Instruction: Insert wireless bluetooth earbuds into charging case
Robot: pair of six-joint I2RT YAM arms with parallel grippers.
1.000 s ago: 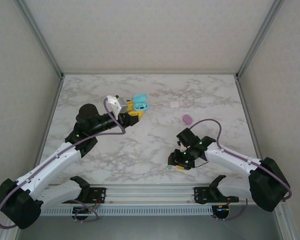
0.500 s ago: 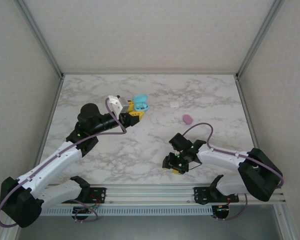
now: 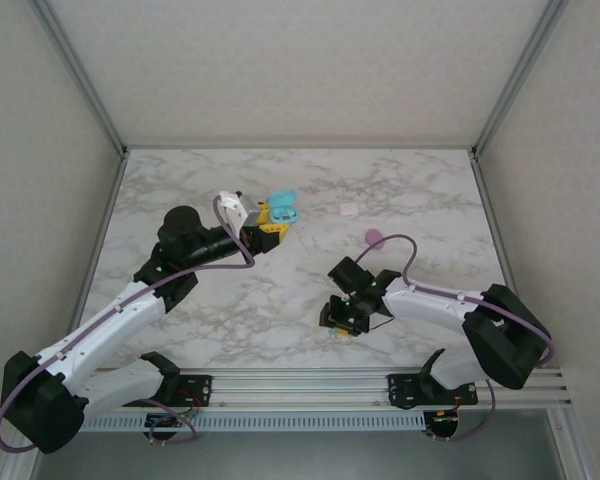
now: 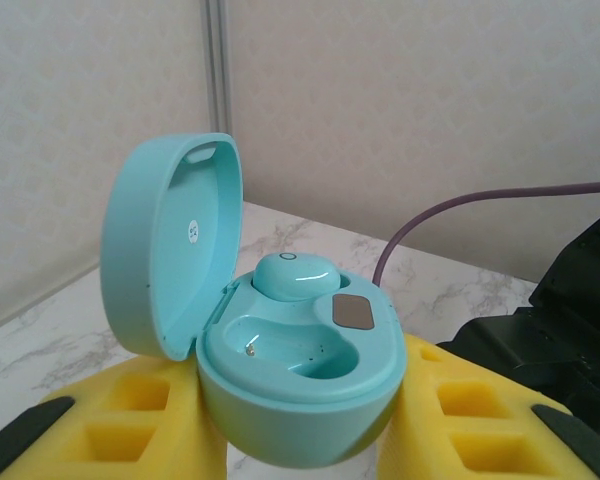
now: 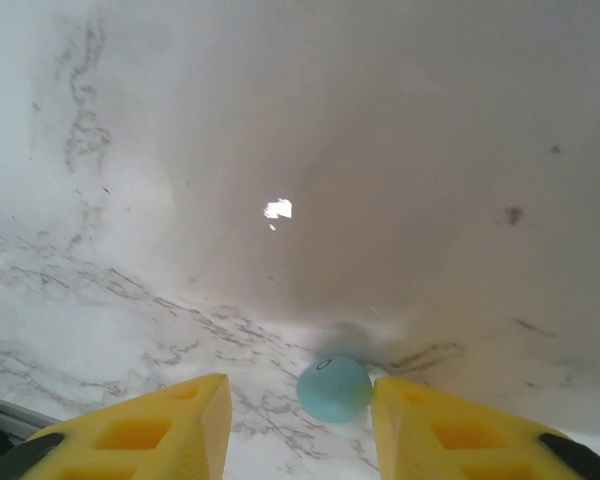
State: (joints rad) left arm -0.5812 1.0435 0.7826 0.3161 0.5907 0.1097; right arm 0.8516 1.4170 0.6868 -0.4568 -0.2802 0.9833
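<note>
My left gripper (image 3: 270, 222) is shut on the teal charging case (image 4: 300, 385), held off the table between its yellow fingers (image 4: 480, 420). The lid (image 4: 170, 240) stands open. One teal earbud (image 4: 292, 275) sits in the far socket and the near socket is bare. A second teal earbud (image 5: 334, 388) lies on the marble near the table's front edge. My right gripper (image 5: 300, 420) is down over it, open. This bud lies between the yellow fingers (image 5: 160, 430), against the right one, with a gap on the left.
A pink oval thing (image 3: 375, 238) lies on the marble table (image 3: 280, 290) behind the right arm, partly crossed by its cable. A small white thing (image 3: 350, 209) lies farther back. The aluminium rail (image 3: 300, 380) runs along the near edge.
My right gripper has slid left along the table and now straddles the teal earbud, and its fingers have drawn closer together. The left arm and the case have barely moved.
</note>
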